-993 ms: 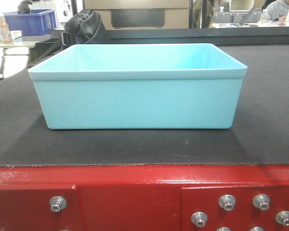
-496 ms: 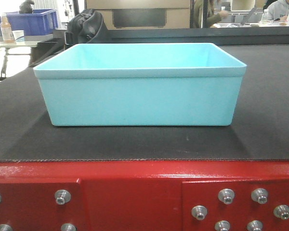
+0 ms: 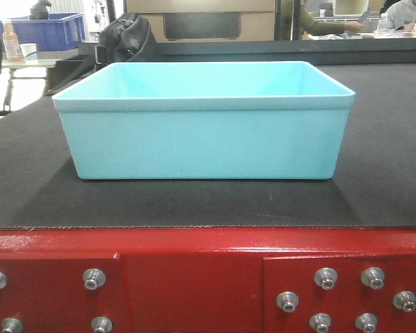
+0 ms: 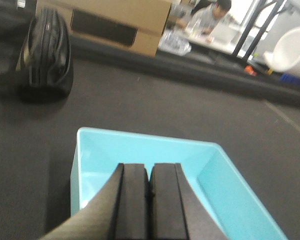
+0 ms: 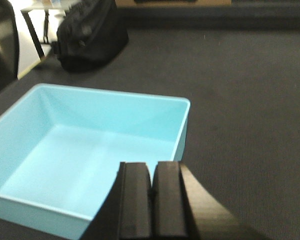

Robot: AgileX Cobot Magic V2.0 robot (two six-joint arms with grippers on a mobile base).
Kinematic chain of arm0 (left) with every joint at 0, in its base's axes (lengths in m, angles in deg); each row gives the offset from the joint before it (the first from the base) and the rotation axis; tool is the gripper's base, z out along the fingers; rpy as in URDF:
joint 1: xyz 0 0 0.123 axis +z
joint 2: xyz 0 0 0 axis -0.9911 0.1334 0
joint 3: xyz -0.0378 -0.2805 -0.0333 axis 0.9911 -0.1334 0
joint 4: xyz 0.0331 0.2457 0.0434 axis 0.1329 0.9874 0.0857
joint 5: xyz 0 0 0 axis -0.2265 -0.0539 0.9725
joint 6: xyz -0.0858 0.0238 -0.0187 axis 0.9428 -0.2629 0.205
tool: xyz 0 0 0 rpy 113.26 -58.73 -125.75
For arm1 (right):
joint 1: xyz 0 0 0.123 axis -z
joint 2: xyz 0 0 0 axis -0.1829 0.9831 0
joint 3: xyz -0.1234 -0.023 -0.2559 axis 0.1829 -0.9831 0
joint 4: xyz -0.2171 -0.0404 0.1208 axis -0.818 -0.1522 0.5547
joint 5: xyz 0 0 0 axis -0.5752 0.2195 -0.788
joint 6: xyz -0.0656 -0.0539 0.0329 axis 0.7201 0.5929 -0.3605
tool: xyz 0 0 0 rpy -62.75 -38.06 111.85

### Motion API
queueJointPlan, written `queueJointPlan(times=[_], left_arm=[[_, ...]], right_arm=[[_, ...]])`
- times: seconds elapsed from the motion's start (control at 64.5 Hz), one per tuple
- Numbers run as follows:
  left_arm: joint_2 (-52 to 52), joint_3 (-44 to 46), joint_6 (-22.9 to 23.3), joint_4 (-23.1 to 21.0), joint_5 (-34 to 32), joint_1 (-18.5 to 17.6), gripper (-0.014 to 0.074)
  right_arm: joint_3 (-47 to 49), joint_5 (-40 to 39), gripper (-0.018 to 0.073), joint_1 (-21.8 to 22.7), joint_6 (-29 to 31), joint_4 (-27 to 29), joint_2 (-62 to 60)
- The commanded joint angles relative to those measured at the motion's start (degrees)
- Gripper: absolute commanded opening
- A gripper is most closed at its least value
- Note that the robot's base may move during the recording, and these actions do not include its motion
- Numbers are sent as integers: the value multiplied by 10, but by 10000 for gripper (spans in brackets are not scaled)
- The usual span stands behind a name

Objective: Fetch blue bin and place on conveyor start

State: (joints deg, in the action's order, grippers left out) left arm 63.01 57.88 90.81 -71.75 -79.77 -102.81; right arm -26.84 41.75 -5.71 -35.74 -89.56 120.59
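Bin (image 3: 204,139): upright on the belt (image 3: 374,201), near its front edge, just behind the red frame (image 3: 194,277); inside bare.
Left gripper (image 4: 150,187): fingers pressed together, holding nothing, above the bin's near wall.
Right gripper (image 5: 152,192): fingers pressed together, holding nothing, over the bin's near right corner.
Black bag (image 4: 45,52): on the belt, well behind the bin.

In the left wrist view we see the left gripper (image 4: 150,187) covering the near wall of the blue bin (image 4: 215,175), whose right corner is cut off by the frame. The black bag (image 4: 45,55) there is blurred. The right gripper (image 5: 152,192) hides the bin's near corner.
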Motion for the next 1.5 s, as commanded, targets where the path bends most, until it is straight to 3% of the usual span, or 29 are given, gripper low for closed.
queueJointPlan(times=[0.0,0.357,1.101,1.194,1.241,1.303,1.489], left_arm=[[-37,-1,-4,5,-15,-2,-111],[-127,-1,-5,29,-15,-2,-111],[-129,-1,-5,29,-15,-2,-111],[-129,-1,-5,29,-15,-2,-111],[-129,-1,-5,29,-15,-2,-111],[-129,-1,-5,29,-15,-2,-111],[-129,-1,-5,29,-15,-2,-111]], right_arm=[[0,-9,-163,2,3,-5,-36],[0,-31,-163,2,3,-5,-102],[-3,-39,-163,4,4,-5,-133],[-22,-49,-163,21,96,18,-155],[-47,-52,-163,42,178,61,-169],[-81,-60,-163,80,242,114,-188],[-199,-108,-163,177,249,132,-268]])
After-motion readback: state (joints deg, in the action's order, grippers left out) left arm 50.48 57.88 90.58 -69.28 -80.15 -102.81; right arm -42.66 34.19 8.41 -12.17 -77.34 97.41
